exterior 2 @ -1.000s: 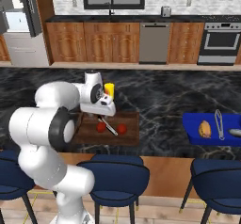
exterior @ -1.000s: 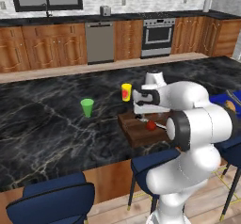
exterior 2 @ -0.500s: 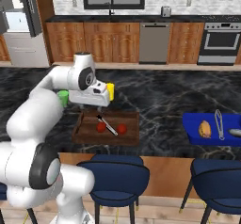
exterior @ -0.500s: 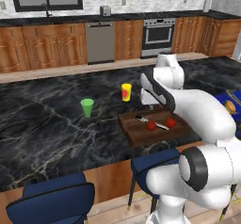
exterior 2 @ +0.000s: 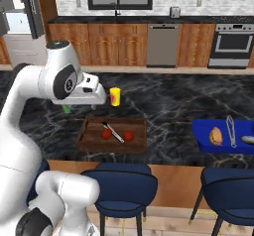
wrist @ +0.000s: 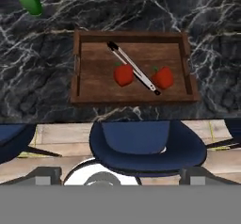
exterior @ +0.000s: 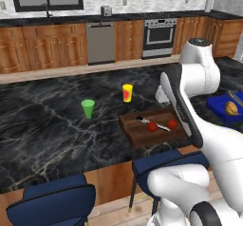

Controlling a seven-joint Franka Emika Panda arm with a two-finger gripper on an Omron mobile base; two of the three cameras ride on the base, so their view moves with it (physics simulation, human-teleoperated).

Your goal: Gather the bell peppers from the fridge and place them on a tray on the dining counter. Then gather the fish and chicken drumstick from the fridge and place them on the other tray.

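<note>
Two red bell peppers point(wrist: 123, 74) point(wrist: 163, 77) lie in the wooden tray point(wrist: 132, 98) on the dark marble dining counter, on either side of metal tongs point(wrist: 134, 68). The base views show the same peppers point(exterior: 152, 126) point(exterior 2: 128, 136) in that tray point(exterior 2: 87, 136). My gripper point(exterior 2: 94, 97) hangs above the tray's far left side, open, its fingertips point(wrist: 47, 175) wide apart with nothing between them. To the right, a blue tray point(exterior 2: 203, 136) holds the chicken drumstick point(exterior 2: 216, 136), the fish point(exterior 2: 247, 140) and another utensil point(exterior 2: 230, 128).
A yellow cup point(exterior: 127, 92) and a green cup point(exterior: 88, 108) stand on the counter behind the wooden tray. Blue stools point(exterior 2: 124, 185) line the counter's near edge. The fridge point(exterior 2: 17, 27) stands at the far left of the kitchen.
My arm has straightened and lifted the hand up and away from the wooden tray. Both peppers and the tongs lie where they were.
</note>
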